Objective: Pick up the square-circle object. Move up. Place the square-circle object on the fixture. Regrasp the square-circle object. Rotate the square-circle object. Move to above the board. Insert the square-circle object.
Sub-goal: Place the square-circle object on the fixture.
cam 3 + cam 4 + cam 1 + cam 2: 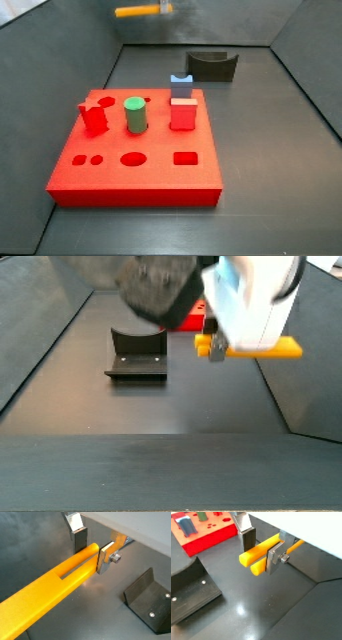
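Lying level in the end effector (262, 553) — slim yellow-orange square-circle object (47, 592)

Robot lab — grey walled test bin (60, 70)

Yellow-orange square-circle object (57, 587) horizontal between tool (92, 554) fingers, aloft.

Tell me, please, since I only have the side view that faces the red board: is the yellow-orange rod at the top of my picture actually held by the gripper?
Observer: Yes. In both wrist views the gripper has its fingers closed on the square-circle object, which lies level.
Operator: Thank you. Is it over the fixture yet?
Observer: No. In a side view the fixture stands on the floor off to the side of the rod, with its notch empty.
Operator: Does the rod stick out evenly?
Observer: No. A wrist view shows a short stub on one side of the fingers.
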